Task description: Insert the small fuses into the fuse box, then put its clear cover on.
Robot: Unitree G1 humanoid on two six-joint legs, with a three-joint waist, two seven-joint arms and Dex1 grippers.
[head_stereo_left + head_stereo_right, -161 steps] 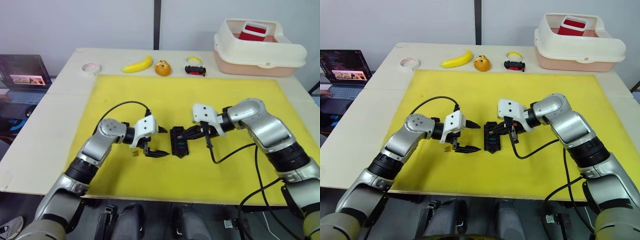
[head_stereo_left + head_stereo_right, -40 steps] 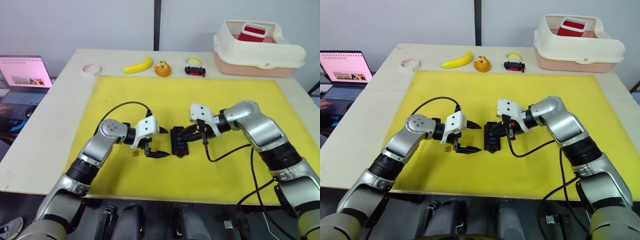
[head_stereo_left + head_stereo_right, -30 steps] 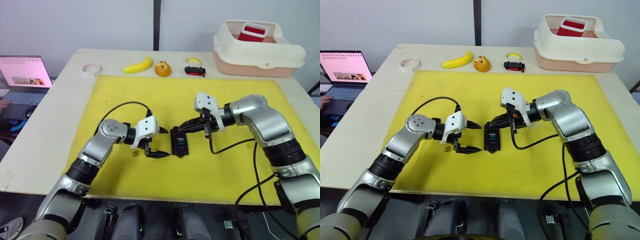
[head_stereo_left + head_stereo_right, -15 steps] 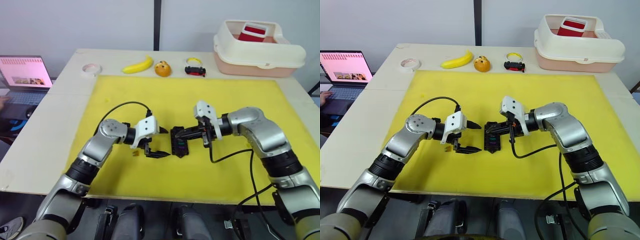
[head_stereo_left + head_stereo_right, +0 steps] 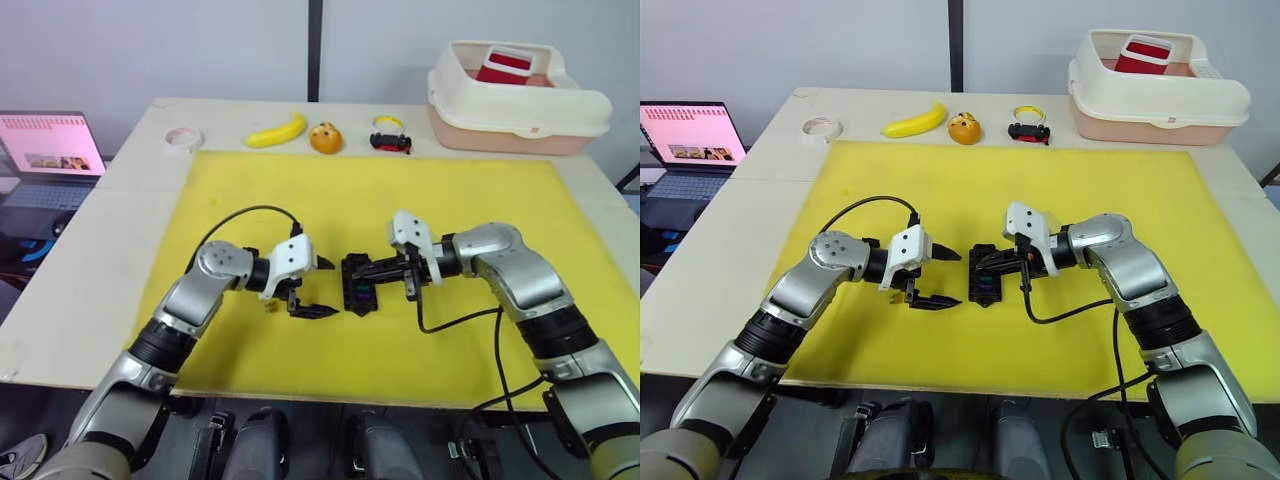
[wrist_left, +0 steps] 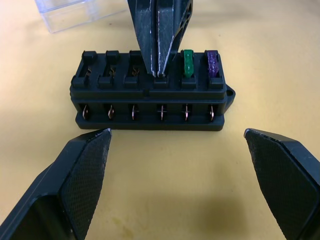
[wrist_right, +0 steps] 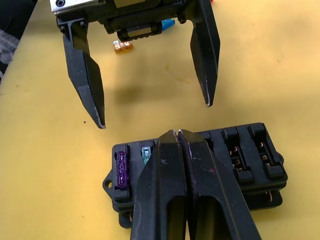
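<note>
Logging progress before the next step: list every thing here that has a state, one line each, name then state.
left end effector: open, holding nothing, beside the fuse box
right end effector: shut, tips on a slot next to the green fuse
fuse box: uncovered, most slots bare
green fuse: seated
purple fuse: seated
amber fuse: loose on the mat
clear cover: off

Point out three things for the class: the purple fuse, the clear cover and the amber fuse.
purple fuse (image 6: pixel 212 62), left wrist view, its top face.
clear cover (image 6: pixel 75 14), left wrist view, its front wall.
amber fuse (image 7: pixel 123 47), right wrist view, its body.
</note>
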